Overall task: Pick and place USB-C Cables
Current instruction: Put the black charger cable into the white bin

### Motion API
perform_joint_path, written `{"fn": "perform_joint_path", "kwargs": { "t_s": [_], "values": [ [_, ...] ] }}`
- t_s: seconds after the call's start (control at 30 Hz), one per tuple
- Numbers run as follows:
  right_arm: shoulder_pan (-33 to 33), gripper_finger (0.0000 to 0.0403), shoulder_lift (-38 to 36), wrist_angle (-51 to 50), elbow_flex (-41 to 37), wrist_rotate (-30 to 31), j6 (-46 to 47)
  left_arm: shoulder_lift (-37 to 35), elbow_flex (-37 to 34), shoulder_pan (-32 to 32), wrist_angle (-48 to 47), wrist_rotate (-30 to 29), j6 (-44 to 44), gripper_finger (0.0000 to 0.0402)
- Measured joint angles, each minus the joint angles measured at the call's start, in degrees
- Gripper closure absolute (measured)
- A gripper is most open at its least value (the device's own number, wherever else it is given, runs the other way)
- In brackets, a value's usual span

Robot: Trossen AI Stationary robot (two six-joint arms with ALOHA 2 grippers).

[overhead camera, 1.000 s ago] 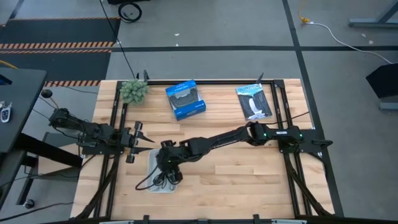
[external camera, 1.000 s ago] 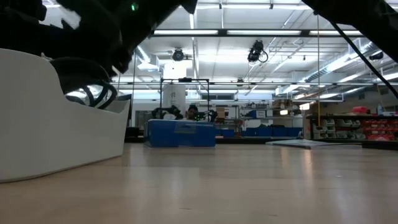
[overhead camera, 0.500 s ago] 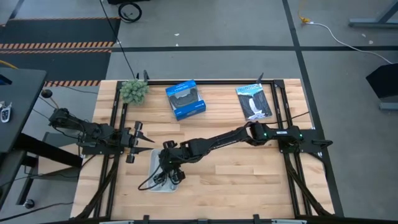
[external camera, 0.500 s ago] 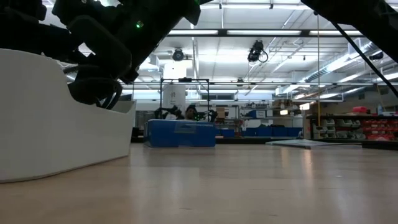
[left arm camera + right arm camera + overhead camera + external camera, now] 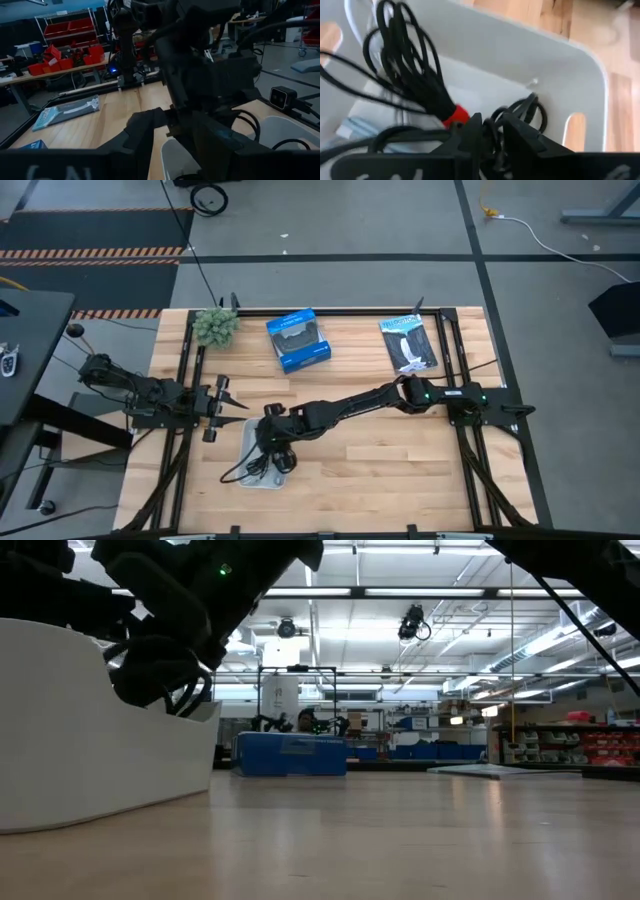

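My right gripper reaches from the table's right into the white bin near the front left and is shut on the black cable with the red band. Its coil fans out ahead of the fingers inside the bin. A second black coil and a light blue-grey cable lie on the bin's floor. A black strand trails over the bin's near left rim onto the table. My left gripper waits open just left of the bin. I see a white cable. My right gripper pinches the black cable just behind its red band between its two fingers, which hide the exact spot. The fingers point down into the bin. The coil hangs ahead of them, over the bin's floor; I cannot tell whether it rests there.
A blue box, a black-and-white flat packet and a small green plant lie along the far edge. Black rails run down both sides of the table. Bare wood lies right of the bin.
My right gripper has gone down toward the bin with the black cable and shifted a little toward the table's right. The cable's loose strand still reaches out over the bin's near left rim.
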Motion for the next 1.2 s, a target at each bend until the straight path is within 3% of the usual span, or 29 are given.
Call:
{"fn": "perform_joint_path", "kwargs": {
  "t_s": [0.27, 0.53, 0.87, 1.03, 1.2],
  "values": [
    [-0.24, 0.0323, -0.07, -3.15, -0.59, -1.54, 1.05, 0.0, 0.0, 0.01, -0.04, 0.0, 0.0, 0.026],
    [-0.24, 0.039, -0.11, -2.92, -0.69, -1.11, -0.49, 0.0, 0.0, -0.01, -0.04, 0.0, 0.02, 0.026],
    [-0.24, 0.039, -0.61, 6.01, -0.86, 1.99, 4.6, 0.0, 0.0, 0.0, -0.07, 0.01, 0.02, 0.026],
    [-0.14, 0.0387, -1.27, 7.96, -0.8, 5.1, 12.47, 0.0, -0.01, -0.01, 0.0, 0.02, 0.0, 0.026],
    [0.47, 0.0388, -0.86, 8.56, -0.8, 6.16, 13.32, 0.0, -0.02, -0.01, -0.09, 0.02, 0.02, 0.026]
  ]
}}
